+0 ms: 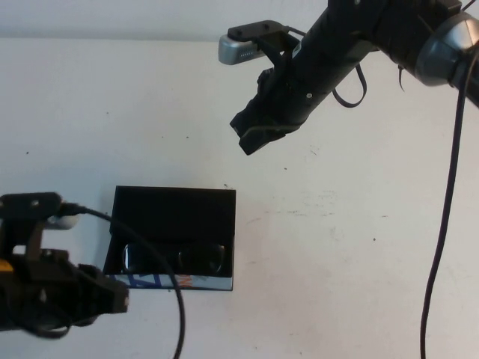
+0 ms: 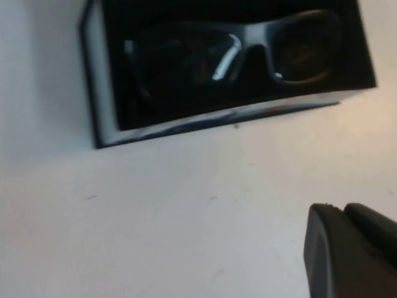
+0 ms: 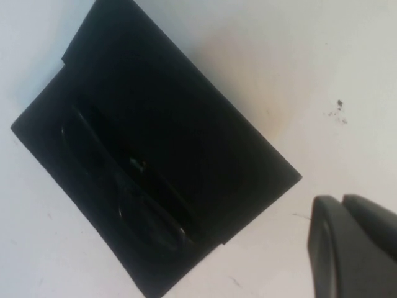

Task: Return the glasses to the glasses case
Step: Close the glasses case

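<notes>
Glasses case (image 1: pixel 174 217) is the biggest thing on the white table (image 1: pixel 352 247), sitting around 8 o'clock from the middle of the high view, lid flipped open and lying flat toward the far side. Its printed front edge faces the robot, blue, white and a bit of orange, but I can't read any words or brand on it from either wrist view, it's just smeared colour.

Right arm looks bigger than the case, coming in from 1 o'clock. The right gripper (image 1: pixel 254 131) hangs in the air well apart from the case, up at about 1 o'clock from it. The fingers look pressed together with nothing between them, and the right wrist view shows the same closed tip (image 3: pixel 353 248). My guess is it's hanging back so it's out of the way of the box.

Left gripper (image 1: pixel 105 295) sits low at 8 o'clock, just beside the case's near left corner but not touching, fingers together and empty too. Looks to be away from the lid.

Glasses (image 1: pixel 176 258) are the smallest bit: already lying inside the tray, lenses facing up toward the near edge, black frame catching some glare (image 2: pixel 239 53). So I'd say what's left is shutting the lid.
</notes>
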